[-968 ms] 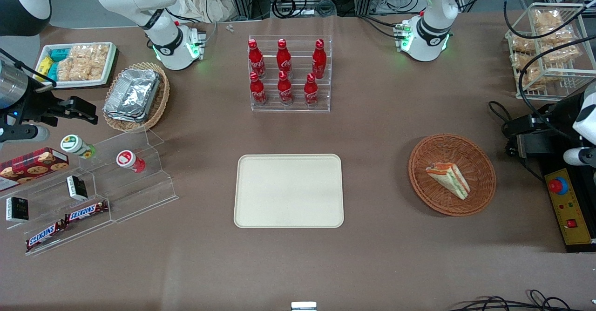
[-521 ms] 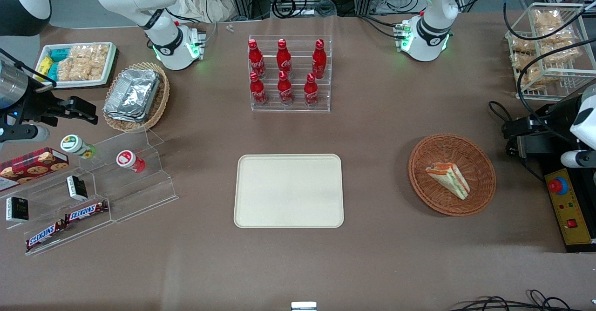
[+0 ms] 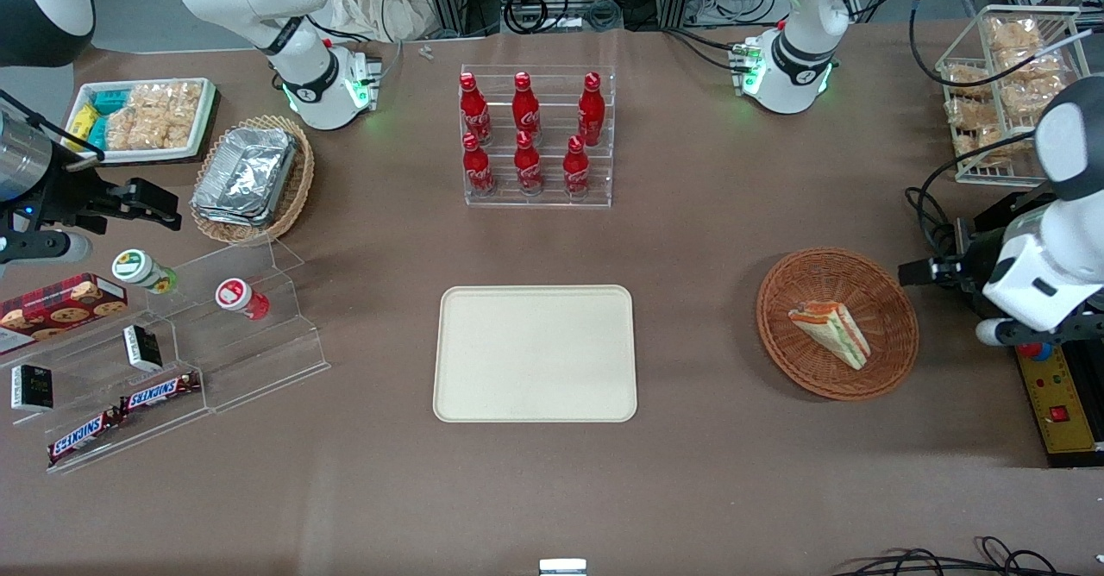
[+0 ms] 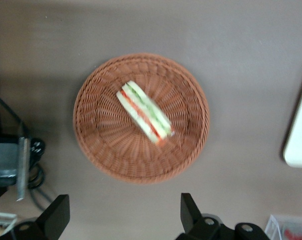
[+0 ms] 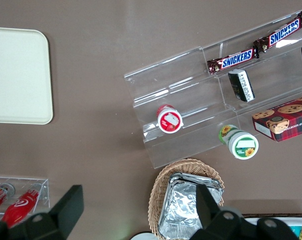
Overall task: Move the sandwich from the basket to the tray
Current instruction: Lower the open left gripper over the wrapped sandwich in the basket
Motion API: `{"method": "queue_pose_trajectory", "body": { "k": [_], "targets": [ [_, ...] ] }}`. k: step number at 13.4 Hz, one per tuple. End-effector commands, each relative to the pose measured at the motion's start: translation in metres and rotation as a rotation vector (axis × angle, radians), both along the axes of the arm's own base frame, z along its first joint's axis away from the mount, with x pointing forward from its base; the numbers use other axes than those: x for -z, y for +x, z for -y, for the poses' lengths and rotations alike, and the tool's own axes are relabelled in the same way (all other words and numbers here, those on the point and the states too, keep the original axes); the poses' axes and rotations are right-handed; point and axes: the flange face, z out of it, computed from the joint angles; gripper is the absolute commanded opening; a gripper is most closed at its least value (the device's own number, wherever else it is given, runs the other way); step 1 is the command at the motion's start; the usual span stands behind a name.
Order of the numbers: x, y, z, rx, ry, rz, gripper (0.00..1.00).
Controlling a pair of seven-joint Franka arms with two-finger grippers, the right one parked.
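The sandwich point(image 3: 830, 332) point(image 4: 144, 112), a wrapped wedge with green and orange-red layers, lies in the round reddish-brown basket point(image 3: 780, 291) point(image 4: 96, 145). The cream tray point(image 3: 535, 353) point(image 4: 298, 135) sits flat mid-table, toward the parked arm's end from the basket, with nothing on it. My left gripper point(image 3: 927, 271) point(image 4: 123, 217) hovers above the table just outside the basket's rim, toward the working arm's end. Its fingers point(image 4: 56, 220) stand wide apart, open, with nothing between them.
An acrylic rack of red cola bottles point(image 3: 535, 136) stands farther from the front camera than the tray. A control box with a red button point(image 3: 1056, 386) and cables lie under the arm. A wire rack of bagged snacks point(image 3: 1009, 84) is near it. A stepped acrylic shelf point(image 3: 216, 352) and a foil-filled tan basket point(image 3: 250, 175) sit toward the parked arm's end.
The left arm has swung in from the table's end toward the basket, bringing its gripper close to the rim. The sandwich, basket and tray have not moved.
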Motion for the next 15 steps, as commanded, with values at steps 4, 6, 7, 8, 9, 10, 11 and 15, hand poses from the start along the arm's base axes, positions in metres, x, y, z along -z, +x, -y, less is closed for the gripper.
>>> {"method": "queue_pose_trajectory", "body": {
  "k": [4, 6, 7, 8, 9, 10, 11, 15],
  "targets": [
    [0.065, -0.01, 0.005, -0.312, 0.03, 0.076, 0.99],
    [0.099, 0.004, 0.011, -0.442, 0.025, 0.111, 0.99],
    [0.113, 0.008, 0.015, -0.481, 0.025, 0.115, 0.99],
    [0.124, 0.011, 0.016, -0.505, 0.025, 0.117, 0.99],
    [0.134, 0.013, 0.016, -0.539, 0.025, 0.116, 0.99],
    [0.147, 0.01, 0.017, -0.566, 0.028, 0.111, 0.99],
    [0.16, 0.004, 0.021, -0.568, 0.026, 0.116, 0.99],
    [0.193, -0.014, 0.021, -0.571, 0.03, 0.111, 0.99]
  ]
}}
